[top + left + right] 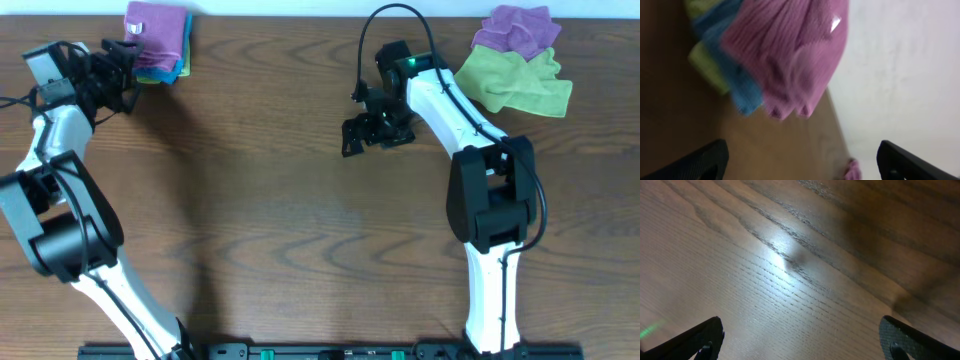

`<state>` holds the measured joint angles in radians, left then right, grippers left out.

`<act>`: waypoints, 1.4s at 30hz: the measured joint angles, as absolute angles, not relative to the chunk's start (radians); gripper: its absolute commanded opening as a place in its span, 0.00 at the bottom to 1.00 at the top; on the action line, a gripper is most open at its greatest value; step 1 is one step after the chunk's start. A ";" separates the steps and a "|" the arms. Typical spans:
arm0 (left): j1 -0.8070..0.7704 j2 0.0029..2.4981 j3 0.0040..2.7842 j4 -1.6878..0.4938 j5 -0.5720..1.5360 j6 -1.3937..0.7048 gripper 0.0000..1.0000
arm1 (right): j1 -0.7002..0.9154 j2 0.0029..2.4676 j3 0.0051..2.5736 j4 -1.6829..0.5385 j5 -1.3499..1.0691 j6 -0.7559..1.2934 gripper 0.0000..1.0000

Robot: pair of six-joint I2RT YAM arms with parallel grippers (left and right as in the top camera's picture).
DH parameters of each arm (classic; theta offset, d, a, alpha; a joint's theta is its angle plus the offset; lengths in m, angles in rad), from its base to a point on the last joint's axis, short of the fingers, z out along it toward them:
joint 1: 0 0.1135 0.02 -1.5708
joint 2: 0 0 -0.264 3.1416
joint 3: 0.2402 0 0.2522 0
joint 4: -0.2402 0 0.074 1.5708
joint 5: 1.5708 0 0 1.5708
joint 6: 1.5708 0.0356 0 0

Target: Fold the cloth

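Note:
A stack of folded cloths (158,38) lies at the back left, a purple one on top over blue and green. In the left wrist view the purple cloth (795,50) lies over the blue (742,90) and green (707,65) ones. My left gripper (122,62) is open and empty just left of the stack; its fingers (800,162) are wide apart. Unfolded cloths lie at the back right: a purple one (517,28) and a green one (515,80). My right gripper (368,132) is open and empty over bare wood (800,280), left of those cloths.
The brown wooden table (280,230) runs to a white wall at the back (900,75). Both arm bases stand at the front edge. A black cable (375,25) loops above the right arm.

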<state>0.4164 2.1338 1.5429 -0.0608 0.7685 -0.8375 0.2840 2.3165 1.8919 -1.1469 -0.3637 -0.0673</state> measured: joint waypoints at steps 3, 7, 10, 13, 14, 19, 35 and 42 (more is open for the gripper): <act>0.416 2.064 1.543 -0.209 0.725 -0.742 0.95 | 0.284 2.317 1.896 -1.154 -0.364 -0.067 0.99; 0.416 1.955 1.544 -0.380 0.665 -0.612 0.96 | 0.278 2.317 1.918 -1.186 -0.364 -0.076 0.99; 0.416 1.877 1.549 -0.510 0.619 -0.516 0.96 | 0.273 2.313 1.938 -1.204 -0.363 -0.094 0.99; 0.408 1.803 1.550 -0.662 0.564 -0.416 0.95 | 0.272 2.284 1.940 -1.216 -0.339 -0.108 0.99; 0.402 1.781 1.550 -0.700 0.546 -0.386 0.95 | 0.272 2.265 1.940 -1.222 -0.323 -0.115 0.99; 0.350 1.674 1.550 -0.840 0.488 -0.257 0.95 | 0.271 2.127 1.944 -1.271 -0.254 -0.148 0.99; 0.287 1.062 1.176 -0.913 0.366 -0.113 0.96 | 0.201 1.639 1.847 -1.327 -0.201 -0.174 0.99; 0.287 0.857 1.083 -0.940 0.355 -0.073 0.96 | 0.201 1.382 1.604 -1.267 -0.158 -0.175 0.99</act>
